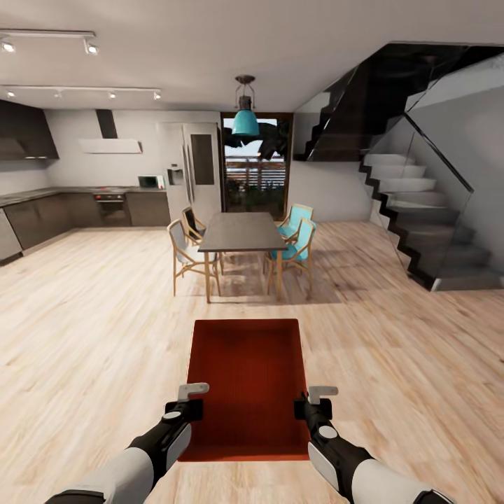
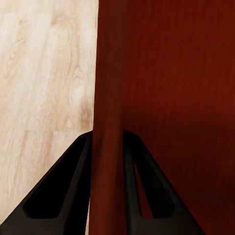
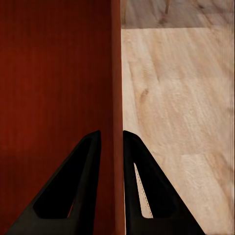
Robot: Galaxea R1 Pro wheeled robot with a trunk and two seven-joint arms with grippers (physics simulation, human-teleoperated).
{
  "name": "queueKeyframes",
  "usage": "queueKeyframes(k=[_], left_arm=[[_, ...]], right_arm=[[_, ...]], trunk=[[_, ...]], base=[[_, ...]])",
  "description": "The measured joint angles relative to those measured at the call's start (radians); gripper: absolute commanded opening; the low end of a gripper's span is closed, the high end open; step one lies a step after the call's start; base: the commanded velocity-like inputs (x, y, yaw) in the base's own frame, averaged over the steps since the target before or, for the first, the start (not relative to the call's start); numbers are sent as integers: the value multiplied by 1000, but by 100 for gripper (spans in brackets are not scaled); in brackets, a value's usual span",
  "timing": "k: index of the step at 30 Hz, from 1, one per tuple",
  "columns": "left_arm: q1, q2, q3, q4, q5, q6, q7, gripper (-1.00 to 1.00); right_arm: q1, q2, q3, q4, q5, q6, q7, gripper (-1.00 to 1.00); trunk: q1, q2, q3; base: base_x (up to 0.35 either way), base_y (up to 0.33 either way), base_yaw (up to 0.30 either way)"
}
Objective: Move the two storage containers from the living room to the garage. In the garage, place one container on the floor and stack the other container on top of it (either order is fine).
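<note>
Both claws are clamped on one red bin (image 1: pixel 246 385), the left claw (image 1: pixel 187 400) pinching its left wall, the right claw (image 1: pixel 316 402) its right wall. The bin hangs between the arms above the wood floor (image 1: pixel 84 336), a dining table (image 1: pixel 239 232) ahead.

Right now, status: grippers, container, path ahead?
Left gripper and right gripper each shut on a side wall of the storage container. Container carried over wood plank floor. Dining table with chairs straight ahead.
</note>
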Motion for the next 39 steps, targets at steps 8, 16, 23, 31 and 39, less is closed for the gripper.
queueKeyframes(k=[8,16,23,31,39], left_arm=[[0,0,0,1,-1,0,0,-100],[0,0,1,1,-1,0,0,-100],[0,0,1,1,-1,0,0,-100],[0,0,0,1,0,0,0,-100],[0,0,1,1,-2,1,0,-100]], right_arm=[[0,0,2,0,-2,0,0,-100],[0,0,2,0,-2,0,0,-100],[0,0,2,0,-3,0,0,-100],[1,0,0,0,0,0,0,-100],[0,0,5,1,-6,0,0,-100]], trunk=[[0,0,3],[0,0,5],[0,0,8],[0,0,11],[0,0,13]], base=[[0,0,-285],[0,0,-285],[0,0,-285],[0,0,-285],[51,0,-285]])
